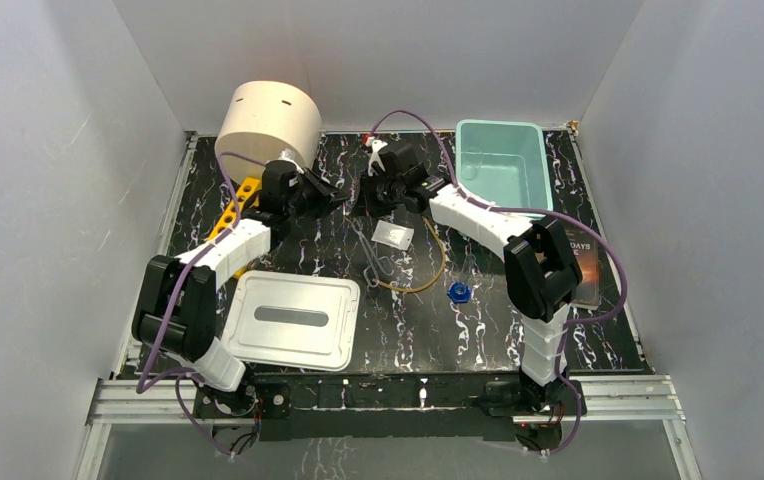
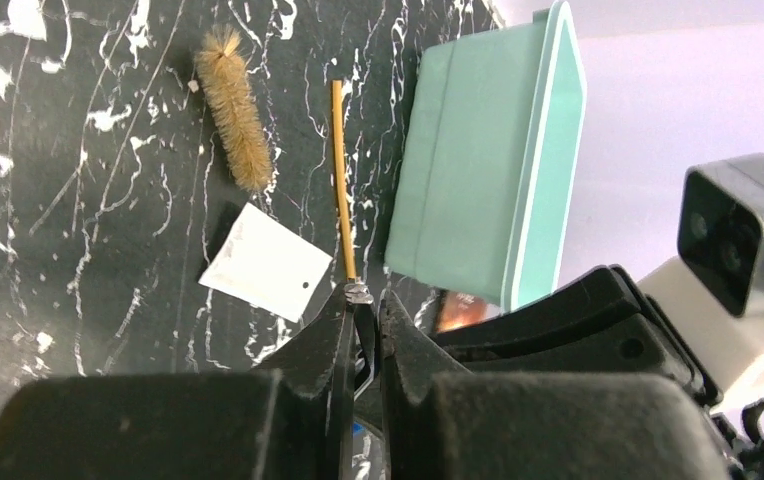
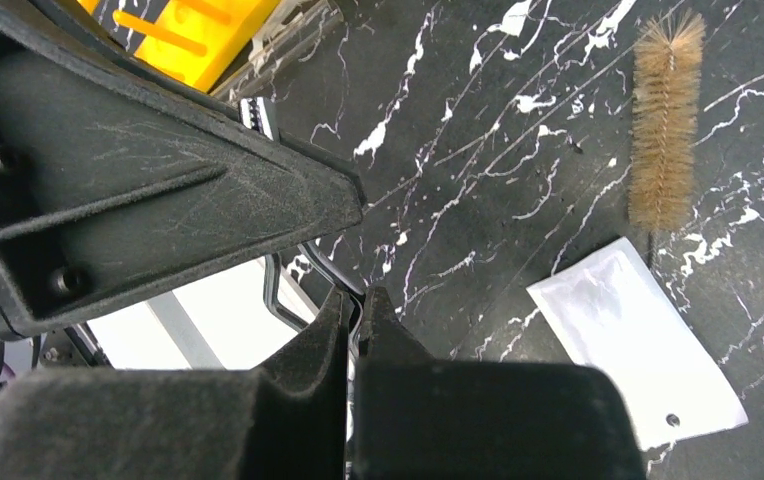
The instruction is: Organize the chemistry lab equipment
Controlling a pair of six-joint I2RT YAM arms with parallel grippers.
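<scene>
Grip on the metal tongs is shown at lower centre of the left wrist view, where the left gripper (image 2: pixel 366 300) is pressed together on them. Whether the tongs are lifted or lie on the table cannot be told. The right gripper (image 3: pixel 356 300), facing it closely, is shut; the tongs are between its fingers too.

The step in hand is judged to be the handover of the tongs from the right gripper to the left. A release of the tongs by the right gripper would probably be called for next.

A brush (image 2: pixel 233 120) and a white packet (image 2: pixel 263 262) are seen left of the tan tube. From above, tongs (image 1: pixel 373 250), a tube (image 1: pixel 443 265) and a blue-capped flask (image 1: pixel 458 292) are spread across mid-frame, and a yellow rack (image 1: pixel 236 205) is at left.

The table (image 2: pixel 78 250) is black with white veining. A metal tray (image 1: pixel 293 318) is set at lower left, a cream cylinder (image 1: pixel 268 125) at upper left, a book (image 1: pixel 586 262) at right. White walls (image 1: pixel 58 200) enclose three sides.
</scene>
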